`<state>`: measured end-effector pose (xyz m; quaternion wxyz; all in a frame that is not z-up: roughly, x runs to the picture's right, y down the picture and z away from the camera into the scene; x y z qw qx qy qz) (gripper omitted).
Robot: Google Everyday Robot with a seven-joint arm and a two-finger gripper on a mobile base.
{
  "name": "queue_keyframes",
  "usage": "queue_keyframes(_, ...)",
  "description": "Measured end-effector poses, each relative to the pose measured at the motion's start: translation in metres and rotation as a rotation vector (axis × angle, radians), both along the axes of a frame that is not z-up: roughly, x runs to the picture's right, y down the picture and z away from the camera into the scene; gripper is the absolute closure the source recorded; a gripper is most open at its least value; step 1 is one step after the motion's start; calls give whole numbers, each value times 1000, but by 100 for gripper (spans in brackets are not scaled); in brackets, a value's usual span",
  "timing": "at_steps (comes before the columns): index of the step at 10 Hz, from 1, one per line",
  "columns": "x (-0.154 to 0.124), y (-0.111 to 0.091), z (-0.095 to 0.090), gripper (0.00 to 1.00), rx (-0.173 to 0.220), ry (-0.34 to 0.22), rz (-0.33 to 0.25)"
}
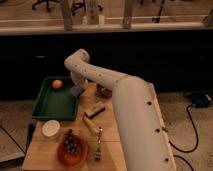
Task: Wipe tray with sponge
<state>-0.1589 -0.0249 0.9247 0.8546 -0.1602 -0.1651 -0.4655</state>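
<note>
Wooden bench (114,150) at lower centre carries the tray (56,105). Gripper (76,86), largely hidden behind the arm, is clenched on the sponge (76,90) at the tray's right rim.

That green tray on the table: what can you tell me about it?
The large dark green rectangular plastic tray has a raised rim and lies flat at the wooden table's left rear. A small orange round object sits in its far corner. The end effector holds the small blue-grey sponge at its right rim.
</note>
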Motion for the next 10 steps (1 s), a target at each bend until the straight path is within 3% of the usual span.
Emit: queue_keyframes(10,-6,1,2,97,14,-37,-62)
